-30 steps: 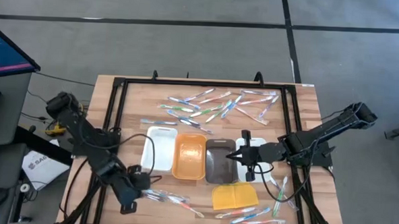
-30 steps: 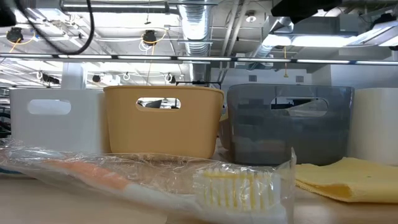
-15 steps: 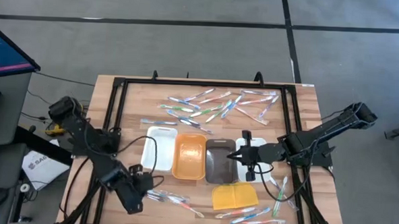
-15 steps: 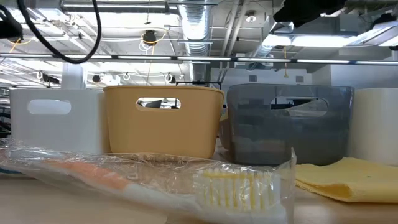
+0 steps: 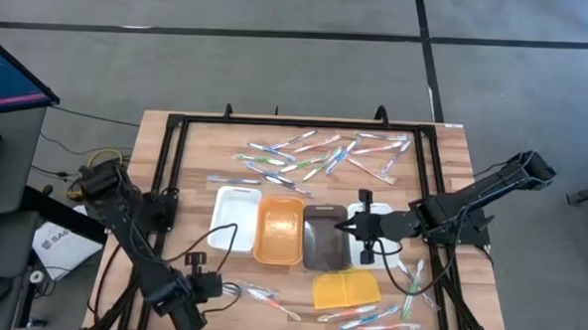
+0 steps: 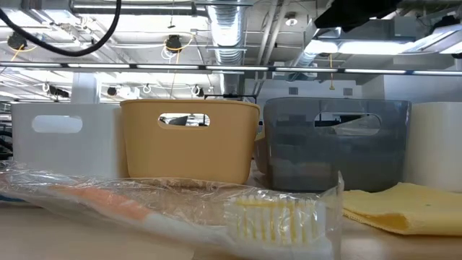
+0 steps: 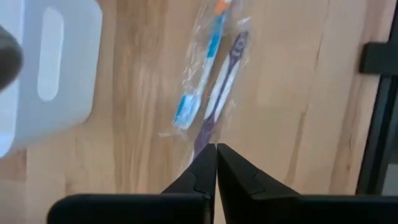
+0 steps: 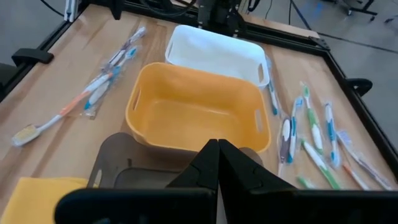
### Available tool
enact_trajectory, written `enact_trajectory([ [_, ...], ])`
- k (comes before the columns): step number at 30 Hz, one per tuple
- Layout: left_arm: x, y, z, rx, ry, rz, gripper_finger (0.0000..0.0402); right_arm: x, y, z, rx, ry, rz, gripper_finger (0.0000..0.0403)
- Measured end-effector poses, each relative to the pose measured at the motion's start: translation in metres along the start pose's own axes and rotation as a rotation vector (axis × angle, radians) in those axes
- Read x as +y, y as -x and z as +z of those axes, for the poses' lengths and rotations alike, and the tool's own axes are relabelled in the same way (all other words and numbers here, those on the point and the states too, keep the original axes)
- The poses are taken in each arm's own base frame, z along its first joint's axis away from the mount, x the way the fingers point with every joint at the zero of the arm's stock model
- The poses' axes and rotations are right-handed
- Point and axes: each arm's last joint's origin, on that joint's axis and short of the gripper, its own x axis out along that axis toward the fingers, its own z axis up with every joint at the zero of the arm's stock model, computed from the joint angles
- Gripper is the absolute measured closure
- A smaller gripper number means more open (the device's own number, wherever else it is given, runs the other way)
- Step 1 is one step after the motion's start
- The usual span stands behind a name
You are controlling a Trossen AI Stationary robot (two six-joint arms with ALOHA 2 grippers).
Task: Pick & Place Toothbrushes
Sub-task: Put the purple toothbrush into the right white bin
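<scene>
Dark left gripper [image 5: 206, 286], fingers closed on nothing, has moved down past the white tray [image 5: 234, 220] toward the near-edge toothbrushes [image 5: 258, 297]; no pick made yet. Right gripper [image 5: 349, 227], closed and empty, stays over the grey tray [image 5: 322, 241].

white tray [image 5: 234, 218] | orange tray [image 5: 279, 231] | grey tray [image 5: 323, 240] | yellow pad [image 5: 346, 288] near front edge
</scene>
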Motion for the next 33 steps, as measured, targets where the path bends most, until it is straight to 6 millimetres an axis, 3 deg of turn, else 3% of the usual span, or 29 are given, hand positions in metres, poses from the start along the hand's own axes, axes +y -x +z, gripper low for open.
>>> enact_trajectory([
  [6,-0.002,-0.006,-0.002,0.012,0.004,-0.077,0.0373,0.000,0.000,-0.002,0.023,-0.025,0.000,0.0403],
  [18,0.009,-0.031,-0.011,0.060,-0.028,-0.065,0.0275,0.000,0.000,-0.004,0.037,-0.031,0.000,0.0403],
  [33,0.014,-0.049,-0.017,0.066,-0.040,-0.094,0.0266,0.000,0.000,-0.004,0.037,-0.050,0.003,0.0403],
])
